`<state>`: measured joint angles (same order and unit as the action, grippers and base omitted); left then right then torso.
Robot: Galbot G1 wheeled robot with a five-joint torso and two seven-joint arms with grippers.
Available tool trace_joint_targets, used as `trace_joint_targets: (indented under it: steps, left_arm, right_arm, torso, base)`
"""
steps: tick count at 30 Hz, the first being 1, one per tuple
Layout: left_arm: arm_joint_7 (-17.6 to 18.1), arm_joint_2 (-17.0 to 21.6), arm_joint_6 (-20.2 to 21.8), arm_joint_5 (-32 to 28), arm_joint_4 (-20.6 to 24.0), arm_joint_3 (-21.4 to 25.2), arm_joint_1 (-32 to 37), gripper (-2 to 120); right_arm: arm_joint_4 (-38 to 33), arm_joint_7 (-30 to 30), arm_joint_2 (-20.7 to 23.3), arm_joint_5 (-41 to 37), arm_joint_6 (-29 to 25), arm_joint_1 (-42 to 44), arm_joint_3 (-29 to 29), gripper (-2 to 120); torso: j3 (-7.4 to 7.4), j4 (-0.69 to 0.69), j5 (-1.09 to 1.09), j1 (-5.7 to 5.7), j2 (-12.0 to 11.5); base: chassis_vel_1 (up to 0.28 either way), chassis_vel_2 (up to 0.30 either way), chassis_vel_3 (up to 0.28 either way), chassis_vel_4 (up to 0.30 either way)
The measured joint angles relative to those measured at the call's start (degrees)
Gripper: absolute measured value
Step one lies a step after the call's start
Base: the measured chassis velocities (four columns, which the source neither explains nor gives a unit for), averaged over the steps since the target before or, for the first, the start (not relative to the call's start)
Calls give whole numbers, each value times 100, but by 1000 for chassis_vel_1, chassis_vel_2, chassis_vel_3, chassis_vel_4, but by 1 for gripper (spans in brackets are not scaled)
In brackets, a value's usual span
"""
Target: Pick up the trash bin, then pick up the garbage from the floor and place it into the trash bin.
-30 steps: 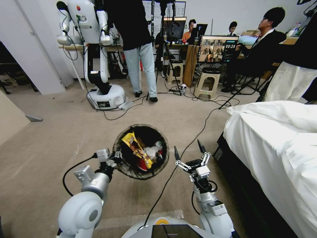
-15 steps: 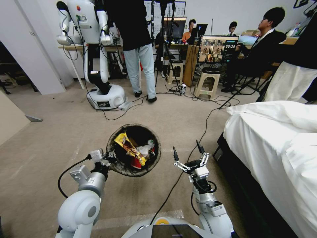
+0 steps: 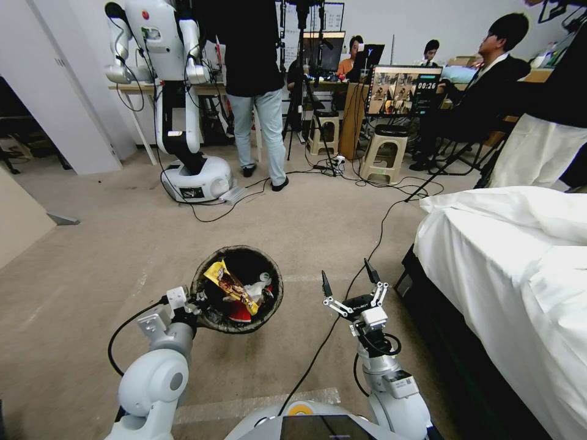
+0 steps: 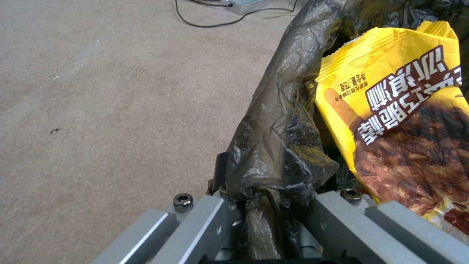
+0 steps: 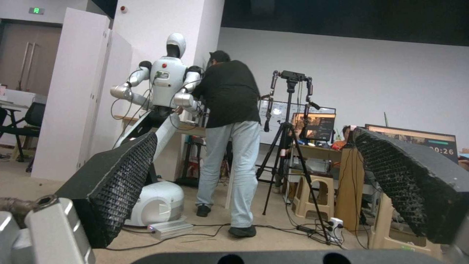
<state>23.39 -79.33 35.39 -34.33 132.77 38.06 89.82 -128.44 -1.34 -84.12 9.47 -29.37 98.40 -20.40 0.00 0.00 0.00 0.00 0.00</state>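
Observation:
The trash bin (image 3: 211, 308), round with a black bag over its rim, hangs low above the beige floor (image 3: 79, 269) before me. My left gripper (image 3: 194, 304) is shut on the bin's near-left rim; the left wrist view shows the bag-covered rim (image 4: 276, 146) pinched between the jaws. Garbage lies inside the bin: a yellow wrapper (image 3: 227, 285) (image 4: 395, 121), a red packet (image 3: 239, 313) and a white wad (image 3: 262, 289). My right gripper (image 3: 348, 282) stands open to the right of the bin, fingers (image 5: 117, 183) spread wide with nothing between them.
A bed with white sheets (image 3: 513, 263) fills the right side. A black cable (image 3: 342, 293) runs across the carpet between my arms. Another white robot (image 3: 177, 98), a standing person (image 3: 257, 91), a tripod, stools (image 3: 384, 153) and desks with seated people stand farther back.
My left arm has drawn the bin down and to the left, closer to me. The right gripper has stayed nearly still. The standing person has shifted his feet.

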Motion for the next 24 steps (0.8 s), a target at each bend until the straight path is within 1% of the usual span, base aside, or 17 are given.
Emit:
trace_joint_targets:
  steps: [5, 12, 20, 24]
  left_arm:
    - [48, -7, 83, -5, -46, 17, 7, 2]
    - [166, -10, 311, -101, -122, 121, 16, 2]
    - [231, -11, 383, -162, -214, 150, 18, 2]
    - [311, -23, 511, -251, -287, 150, -6, 2]
  right_arm:
    - [5, 3, -6, -3, -21, -1, 2, 100]
    - [25, 15, -19, -1, -40, -6, 26, 100]
    - [54, 15, -41, 14, -56, -4, 52, 100]
    - [44, 14, -48, 5, -44, -12, 29, 100]
  torso:
    - [0, 0, 0, 0, 0]
    - [0, 0, 0, 0, 0]
    - [0, 0, 0, 0, 0]
    - [0, 0, 0, 0, 0]
  base:
    - [0, 0, 0, 0]
    - [0, 0, 0, 0]
    - [0, 0, 0, 0]
    - [0, 0, 0, 0]
